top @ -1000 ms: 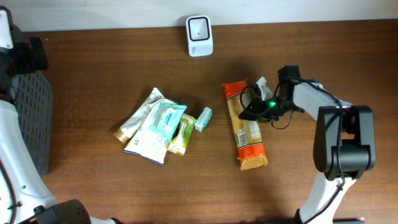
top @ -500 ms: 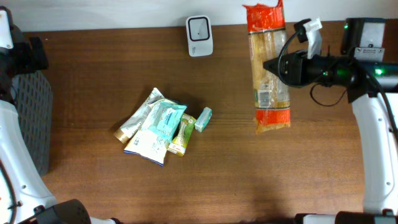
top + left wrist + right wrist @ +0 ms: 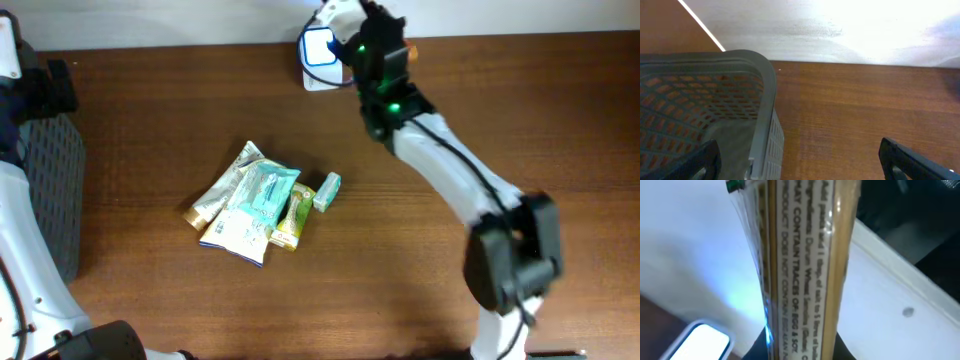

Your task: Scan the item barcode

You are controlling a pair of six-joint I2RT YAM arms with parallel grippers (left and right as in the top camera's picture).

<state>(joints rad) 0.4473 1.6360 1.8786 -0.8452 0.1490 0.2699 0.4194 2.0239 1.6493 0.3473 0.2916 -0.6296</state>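
Presently the right gripper (image 3: 362,40) sits just beside the scanner (image 3: 318,48), at the scanner's right edge as seen from overhead. It is clenched on the pasta packet (image 3: 805,265). From the wrist camera the packet fills the middle of the view and runs top to bottom, its ingredient text facing the lens. The scanner's lit face glows below and to the left of it. No barcode can be made out on the side shown. The left gripper (image 3: 802,162) is far to the scanner's left with its fingers (image 3: 916,161) spread wide and nothing between them. It hangs beside the rim of a grey basket (image 3: 715,100). A loose pile of pouches (image 3: 255,200) lies on the table (image 3: 480,120), well apart from the scanner and nearer the front.
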